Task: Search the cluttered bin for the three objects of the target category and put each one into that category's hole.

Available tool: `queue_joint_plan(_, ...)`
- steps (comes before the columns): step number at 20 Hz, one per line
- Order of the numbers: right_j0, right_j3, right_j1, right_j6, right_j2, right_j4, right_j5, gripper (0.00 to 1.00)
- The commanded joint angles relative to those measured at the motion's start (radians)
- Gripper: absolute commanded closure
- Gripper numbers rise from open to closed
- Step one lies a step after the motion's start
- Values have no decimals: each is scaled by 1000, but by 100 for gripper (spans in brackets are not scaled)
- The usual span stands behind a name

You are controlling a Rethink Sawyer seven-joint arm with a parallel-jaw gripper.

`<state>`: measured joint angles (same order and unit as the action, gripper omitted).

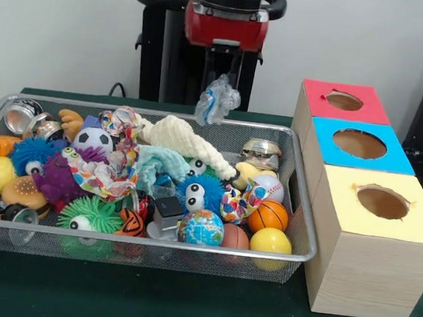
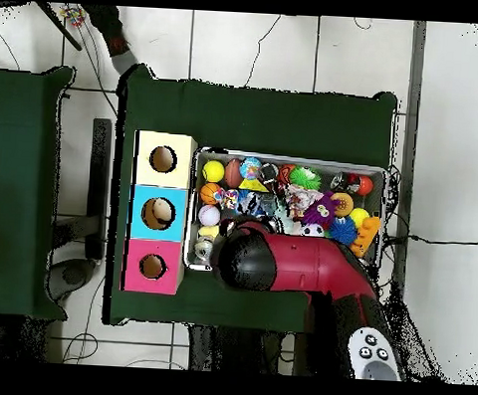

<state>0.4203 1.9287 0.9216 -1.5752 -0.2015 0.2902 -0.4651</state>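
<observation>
1. The bin (image 1: pixel 299 183), a shallow silver wire-mesh basket, sits on the dark green table (image 1: pixel 182 305), just beside a row of three wooden boxes.
2. The boxes run from a red-topped box (image 1: pixel 344 102) at the far end through a blue-topped box (image 1: pixel 360 144) to a yellow-topped box (image 1: pixel 382 203) nearest the front camera; each has one round hole in its top.
3. The bin is crowded: a globe ball (image 1: pixel 201 228), an orange basketball (image 1: pixel 268 216), a yellow ball (image 1: pixel 271 241), a soccer ball (image 1: pixel 93 140), a green spiky ball (image 1: pixel 90 213), a blue fuzzy toy with eyes (image 1: pixel 200 193), a burger toy (image 1: pixel 23 192), a cream knitted cloth (image 1: pixel 190 145) and metal tins (image 1: pixel 22 115).
4. The red and black arm (image 2: pixel 299 263) reaches out over the bin's box-side half; in the overhead view it hides the items beneath it.
5. The gripper (image 1: pixel 220 81) hangs straight down above the bin's far rim, well clear of the pile.
6. Its fingers pinch a crumpled clear-and-blue plastic wrapper (image 1: pixel 218 99), which dangles in the air above the cream cloth.
</observation>
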Motion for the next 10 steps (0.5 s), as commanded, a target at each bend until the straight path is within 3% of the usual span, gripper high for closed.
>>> queue_joint_plan(1, -96, 120, -3, -311, 36, -135, -44, 100)
queue_joint_plan(10, -291, 110, 65, -374, 126, -248, -128, 100)
